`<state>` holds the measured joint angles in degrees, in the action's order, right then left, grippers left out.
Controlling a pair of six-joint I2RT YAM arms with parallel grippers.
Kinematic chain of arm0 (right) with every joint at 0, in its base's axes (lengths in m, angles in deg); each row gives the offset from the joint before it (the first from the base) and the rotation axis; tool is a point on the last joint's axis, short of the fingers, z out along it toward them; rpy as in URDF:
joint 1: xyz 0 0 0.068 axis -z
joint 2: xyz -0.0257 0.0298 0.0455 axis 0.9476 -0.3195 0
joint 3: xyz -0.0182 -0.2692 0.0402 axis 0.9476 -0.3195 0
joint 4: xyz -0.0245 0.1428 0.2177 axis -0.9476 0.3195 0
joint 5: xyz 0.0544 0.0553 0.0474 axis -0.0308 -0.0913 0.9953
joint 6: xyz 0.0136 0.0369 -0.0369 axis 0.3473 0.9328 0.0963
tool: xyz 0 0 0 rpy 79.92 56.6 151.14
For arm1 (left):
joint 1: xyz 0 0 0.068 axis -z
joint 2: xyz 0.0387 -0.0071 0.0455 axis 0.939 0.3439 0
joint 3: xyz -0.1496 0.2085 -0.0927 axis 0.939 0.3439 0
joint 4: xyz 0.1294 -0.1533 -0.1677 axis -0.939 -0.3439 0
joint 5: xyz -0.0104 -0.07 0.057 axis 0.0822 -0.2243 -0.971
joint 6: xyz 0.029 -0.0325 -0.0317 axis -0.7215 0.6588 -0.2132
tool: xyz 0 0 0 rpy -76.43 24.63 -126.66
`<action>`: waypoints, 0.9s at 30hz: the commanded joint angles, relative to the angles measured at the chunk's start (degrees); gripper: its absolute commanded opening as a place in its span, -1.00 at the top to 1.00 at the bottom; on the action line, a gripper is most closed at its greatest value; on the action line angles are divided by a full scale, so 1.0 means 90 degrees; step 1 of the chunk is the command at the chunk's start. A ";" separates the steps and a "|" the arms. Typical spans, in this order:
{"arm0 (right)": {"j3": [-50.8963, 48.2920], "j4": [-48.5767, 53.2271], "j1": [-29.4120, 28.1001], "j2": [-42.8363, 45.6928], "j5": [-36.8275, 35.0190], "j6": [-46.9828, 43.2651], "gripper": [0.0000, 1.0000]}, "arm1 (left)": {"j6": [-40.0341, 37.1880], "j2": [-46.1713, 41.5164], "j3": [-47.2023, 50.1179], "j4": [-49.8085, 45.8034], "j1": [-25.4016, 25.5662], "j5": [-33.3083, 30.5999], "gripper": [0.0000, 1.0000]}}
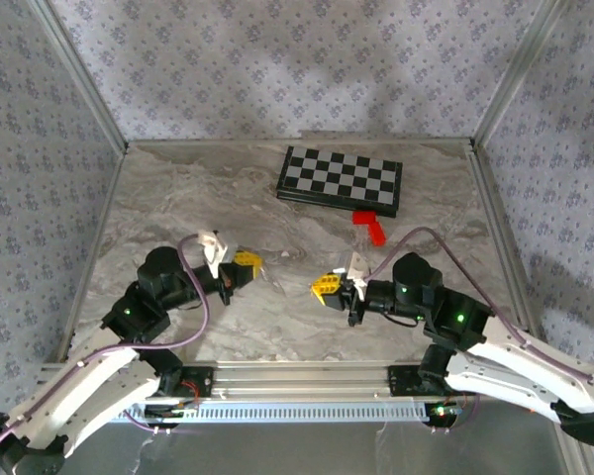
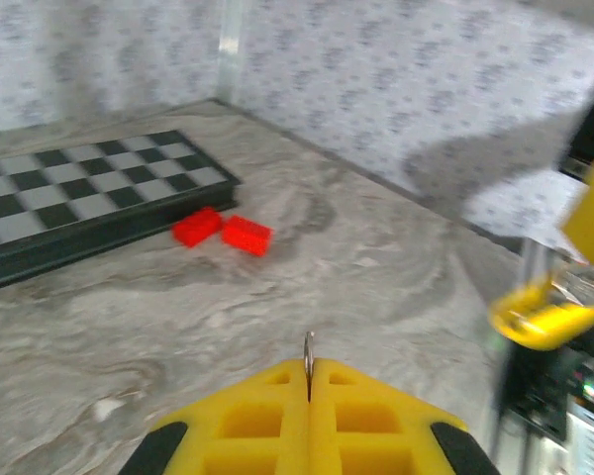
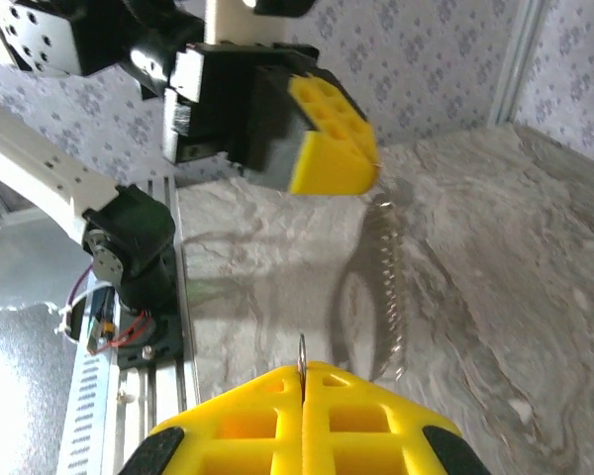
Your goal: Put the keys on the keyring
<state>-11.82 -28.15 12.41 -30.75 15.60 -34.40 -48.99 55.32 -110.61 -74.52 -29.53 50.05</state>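
White arms [image 1: 89,381], black joints, purple cables [image 1: 204,309], yellow-padded hands [image 1: 246,263] [image 1: 327,287].

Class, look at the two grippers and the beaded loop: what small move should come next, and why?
Probably ease the right gripper toward the left gripper, aiming at the beaded loop. Both are shut. The loop dangles from the left one, a thin metal tip, likely the key, pokes out of the right one, and a gap separates them.

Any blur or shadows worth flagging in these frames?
Left wrist: the right gripper is smeared and soft at the edge. Right wrist: sharp, the keyring casts a shadow on the table. Top external: even light, soft shadows on the walls.
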 commanded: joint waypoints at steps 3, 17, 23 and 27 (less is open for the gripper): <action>0.0469 0.1385 -0.0136 0.0071 -0.0453 -0.0059 1.00 | -0.0459 -0.0093 -0.0050 0.0684 0.0669 0.0583 1.00; 0.0496 0.0991 -0.0896 0.0073 -0.1220 0.0052 1.00 | -0.0744 0.0569 -0.0214 0.1192 0.1606 0.0688 1.00; 0.0468 0.0725 -0.1104 -0.0100 -0.1326 -0.0037 1.00 | -0.0827 0.0671 -0.0288 0.1155 0.1723 0.0796 1.00; 0.0516 0.0641 -0.1153 -0.0264 -0.1318 -0.0092 1.00 | -0.0847 0.0715 -0.0287 0.1150 0.1745 0.0847 1.00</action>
<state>-8.21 -20.50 2.57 -32.63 4.92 -34.40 -55.46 61.86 -110.65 -67.09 -14.29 55.82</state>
